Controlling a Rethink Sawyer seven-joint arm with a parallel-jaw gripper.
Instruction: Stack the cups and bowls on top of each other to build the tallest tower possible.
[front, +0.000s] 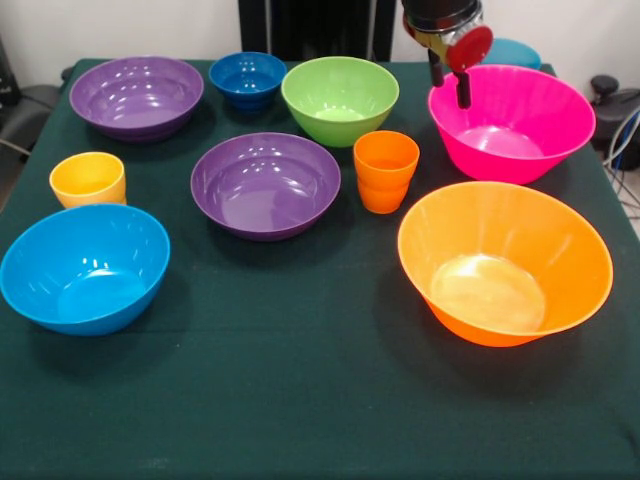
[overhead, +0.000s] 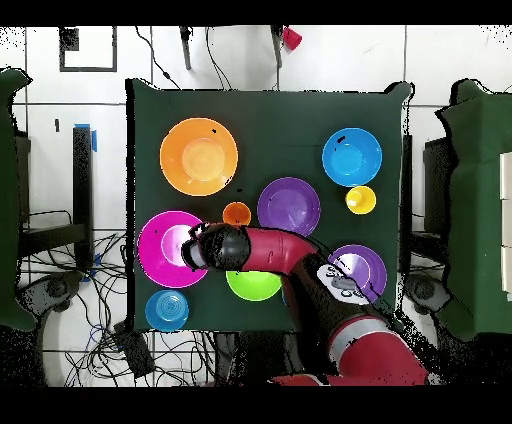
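Scanning the front view left to right, nothing is found stacked yet, so no tower exists and the job looks to be at its very first pick. At the left edge a yellow cup (front: 88, 178) is seen just above a light blue bowl (front: 84, 266), with a purple bowl (front: 137, 95) in the upper left. Toward the middle, a small dark blue bowl (front: 248, 79) and a green bowl (front: 339, 99) are lined along the top, a second purple bowl (front: 266, 184) sits below them, and an orange cup (front: 385, 170) stands just beside it. On the right, the big pink bowl (front: 511, 122) is set above the big orange bowl (front: 505, 262), and a teal bowl (front: 512, 52) peeks out behind. The gripper (front: 450, 82) is hung over the pink bowl's left rim, fingers fully open and nothing held. That rim probably gets pinched next, which calls for a straight drop with one finger inside the wall.
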